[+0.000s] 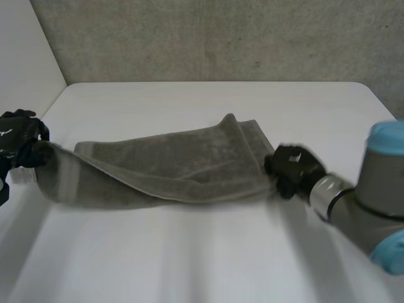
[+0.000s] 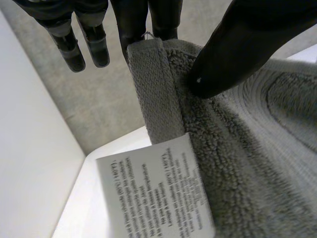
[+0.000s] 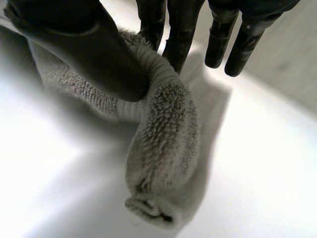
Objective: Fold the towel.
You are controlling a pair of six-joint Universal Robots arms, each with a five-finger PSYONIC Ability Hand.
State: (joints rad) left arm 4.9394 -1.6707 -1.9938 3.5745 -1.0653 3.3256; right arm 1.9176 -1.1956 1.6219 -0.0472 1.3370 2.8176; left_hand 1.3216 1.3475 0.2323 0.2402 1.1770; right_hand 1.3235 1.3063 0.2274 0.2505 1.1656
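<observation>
A grey towel (image 1: 170,167) lies stretched across the white table (image 1: 208,101), folded lengthwise, its left end lifted. My left hand (image 1: 22,142) pinches that left end; in the left wrist view the thumb (image 2: 237,49) presses the towel's hem (image 2: 156,94) against the fingers (image 2: 143,25), and a white care label (image 2: 153,193) hangs below. My right hand (image 1: 291,167) is at the towel's right end. In the right wrist view its thumb (image 3: 94,54) and fingers (image 3: 173,29) pinch a bunched roll of towel (image 3: 166,148).
A grey wall (image 1: 214,38) stands behind the table. A pale wall (image 1: 25,57) rises at the left. My right arm (image 1: 366,196) reaches in from the near right corner.
</observation>
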